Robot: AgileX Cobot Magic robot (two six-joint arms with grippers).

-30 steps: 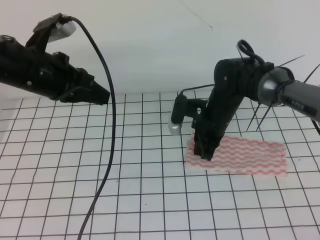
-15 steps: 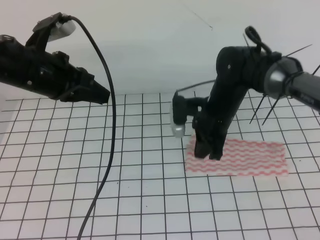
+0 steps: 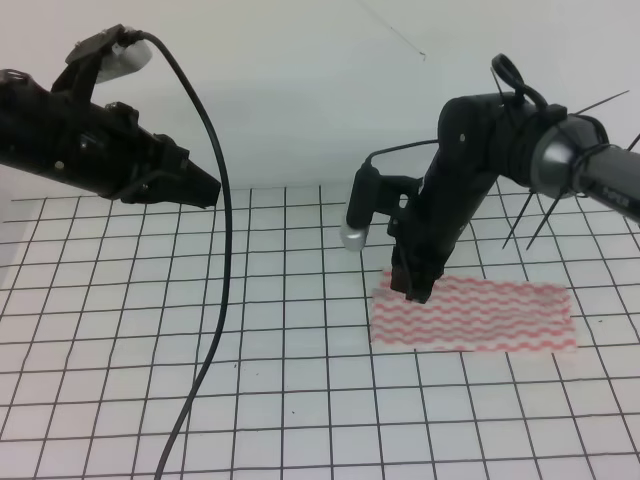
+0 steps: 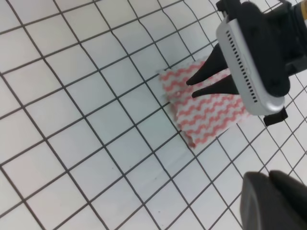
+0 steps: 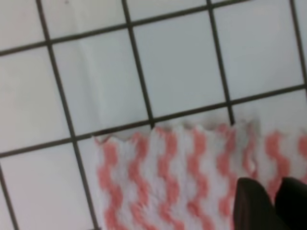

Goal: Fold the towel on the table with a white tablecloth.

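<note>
From the high view, the towel (image 3: 472, 316) lies flat on the right of the table with a white tablecloth (image 3: 200, 380); the right gripper (image 3: 414, 291) points down over its left end, and could snag the tablecloth too; the left gripper (image 3: 200, 190) hangs well apart, jaw state unclear. In the left wrist view the right jaws stand narrowly parted, holding nothing; the right wrist view shows its fingertips (image 5: 261, 201) nearly together above the stripes.

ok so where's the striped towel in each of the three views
Exterior high: the towel lies flat right of centre on the grid tablecloth, below the right claw.
Left wrist: upper centre, under the right claw's tips.
Right wrist: along the bottom edge, its corner lower left.
Shared landmark: the right claw's dark tips above the towel's left end.
</note>
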